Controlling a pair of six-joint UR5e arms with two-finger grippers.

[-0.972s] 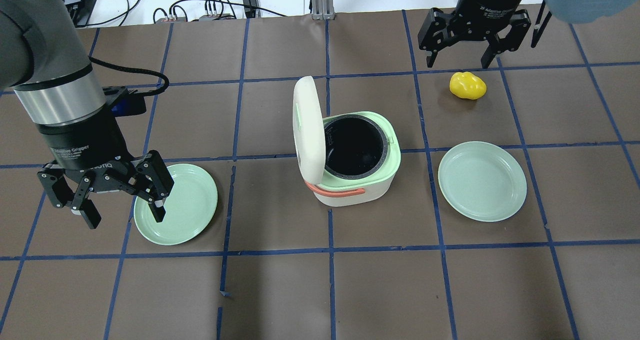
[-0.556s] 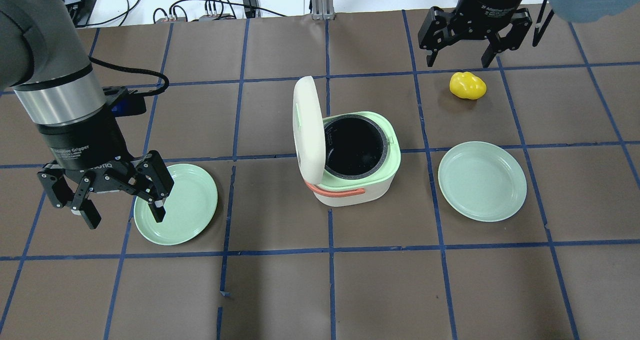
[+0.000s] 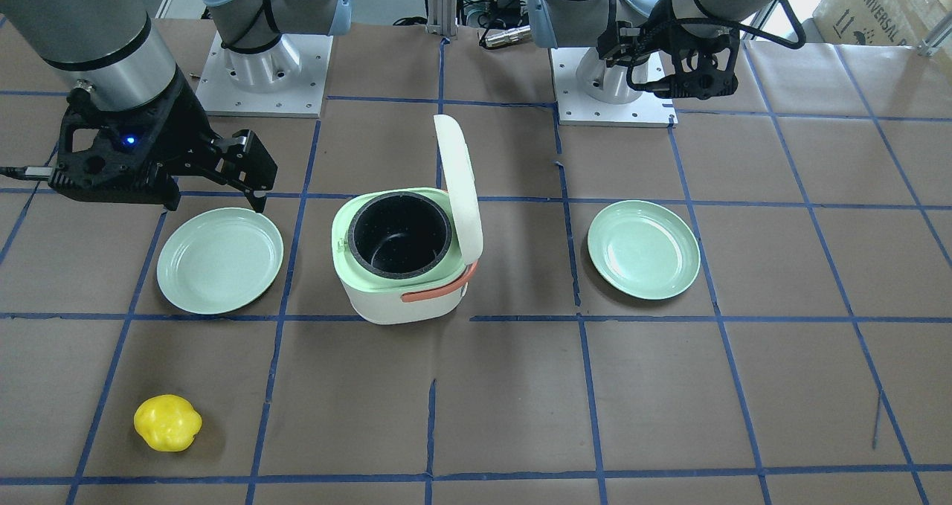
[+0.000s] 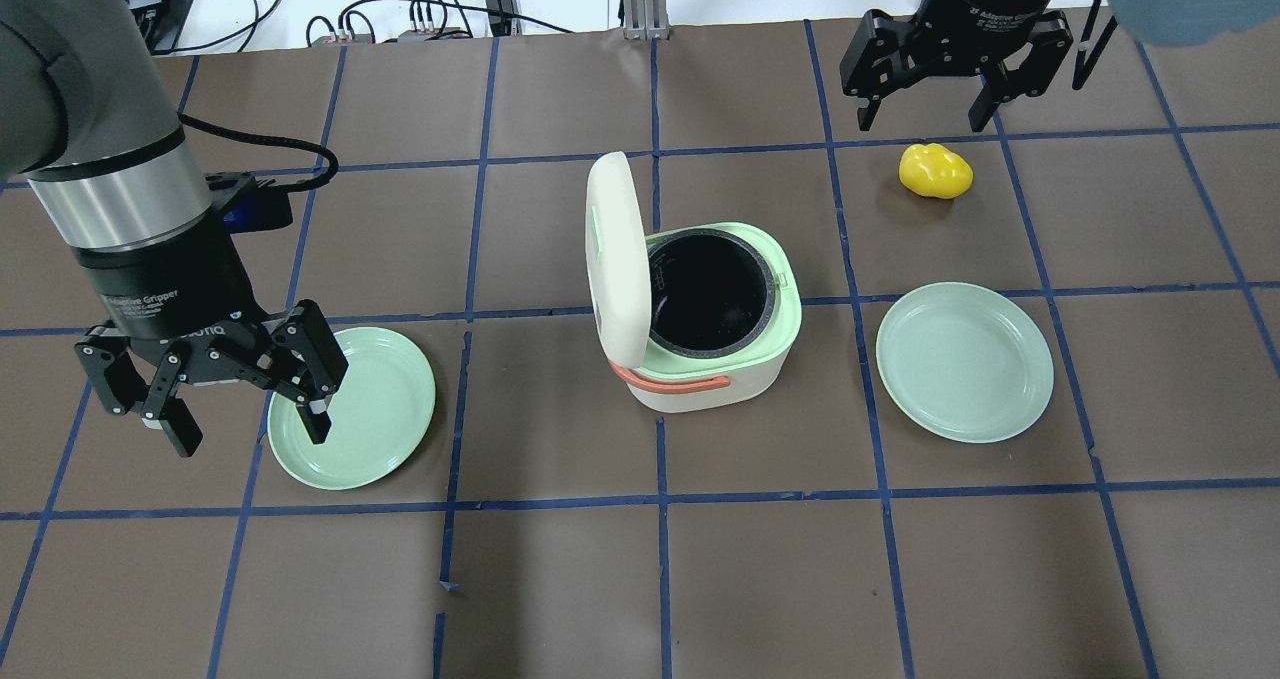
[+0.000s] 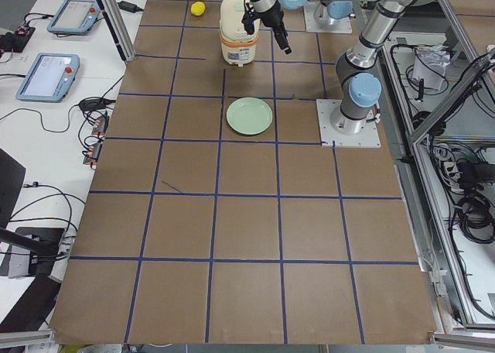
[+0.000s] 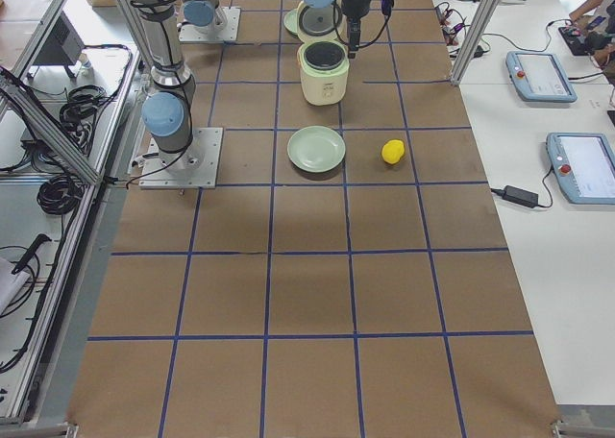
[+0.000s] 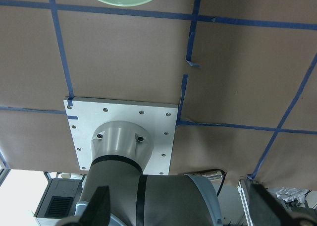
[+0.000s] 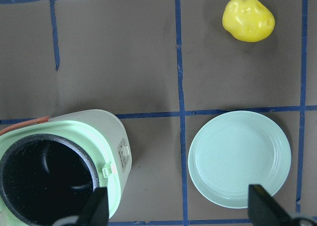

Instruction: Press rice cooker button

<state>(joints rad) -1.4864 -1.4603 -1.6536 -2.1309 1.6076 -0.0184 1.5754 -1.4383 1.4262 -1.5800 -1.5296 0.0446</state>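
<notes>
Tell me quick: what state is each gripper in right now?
Left gripper: open, holding nothing.
Right gripper: open, holding nothing.

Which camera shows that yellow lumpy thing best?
The right wrist-mounted view: the yellow thing is large, sharp and unblocked there. Overhead and front-facing show it smaller; the side views, a tiny blob; the left wrist view misses it.

**Both claws open, both empty**

The left claw (image 4: 250,429) hangs pointing downward at a slant, its fingers (image 4: 314,404) spread wide with nothing between them and its wrist above it but off to one side. The right claw (image 4: 918,109) also points down, equally spread and holding nothing, with its arm rising directly over it.
</notes>
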